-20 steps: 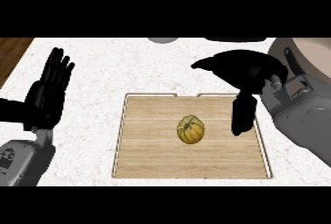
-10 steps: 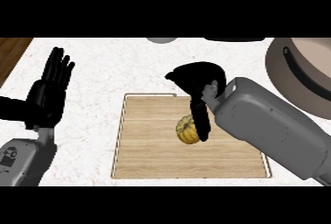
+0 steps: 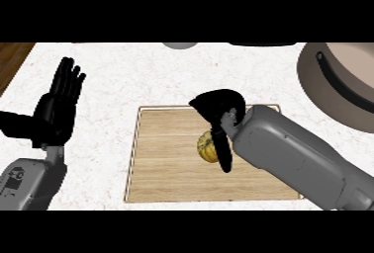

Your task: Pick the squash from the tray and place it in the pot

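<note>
Squash [image 3: 207, 148] lies mid-tray [image 3: 164, 163], the right hand [image 3: 217, 106] over it with fingers curling down its right side, not yet clamped; best close fully before lifting toward the far-right pot [image 3: 340, 84].

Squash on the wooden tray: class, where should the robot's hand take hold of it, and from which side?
Grip the squash across its rounded middle, coming from above. It lies alone on the flat tray, its sides free, and the right hand is already over it.

the right hand [image 3: 219, 118] hides part of the squash [image 3: 207, 147] — the pot [image 3: 343, 89] runs off-frame.
</note>
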`<state>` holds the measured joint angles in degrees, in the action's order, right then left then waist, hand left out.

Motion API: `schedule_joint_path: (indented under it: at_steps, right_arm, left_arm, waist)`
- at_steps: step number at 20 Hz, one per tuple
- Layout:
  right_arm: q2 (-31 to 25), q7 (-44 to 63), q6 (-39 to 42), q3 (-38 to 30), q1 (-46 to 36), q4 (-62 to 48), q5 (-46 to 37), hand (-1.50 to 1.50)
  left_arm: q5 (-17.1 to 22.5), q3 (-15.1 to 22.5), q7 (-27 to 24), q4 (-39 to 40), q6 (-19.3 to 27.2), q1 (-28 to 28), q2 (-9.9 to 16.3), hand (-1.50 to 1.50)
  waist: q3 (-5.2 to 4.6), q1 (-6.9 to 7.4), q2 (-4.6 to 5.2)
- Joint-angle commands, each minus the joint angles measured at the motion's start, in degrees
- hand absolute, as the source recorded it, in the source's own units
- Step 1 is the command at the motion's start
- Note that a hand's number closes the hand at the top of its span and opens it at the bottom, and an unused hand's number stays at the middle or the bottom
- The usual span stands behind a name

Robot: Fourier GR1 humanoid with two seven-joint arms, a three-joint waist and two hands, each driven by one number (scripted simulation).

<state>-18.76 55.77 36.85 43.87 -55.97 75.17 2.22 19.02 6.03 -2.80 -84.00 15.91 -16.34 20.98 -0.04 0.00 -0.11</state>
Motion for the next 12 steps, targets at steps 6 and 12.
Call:
schedule_joint_path:
  at_steps: [6, 12]
  right_arm:
    - [6.9, 6.2, 2.4, -2.9, 2.8, 1.7, -5.8, -1.50]
    - [5.3, 4.1, 2.5, 1.0, 5.9, 0.5, -13.1, -1.50]
  left_arm:
    - [-1.3, -2.4, 4.2, -3.9, -0.6, -0.5, 0.4, 0.00]
    - [-0.3, -4.8, -1.5, 2.0, -5.8, 0.1, 0.7, 0.00]
  waist:
    - [0.03, 0.24, -0.02]
    - [-0.02, -0.20, 0.11]
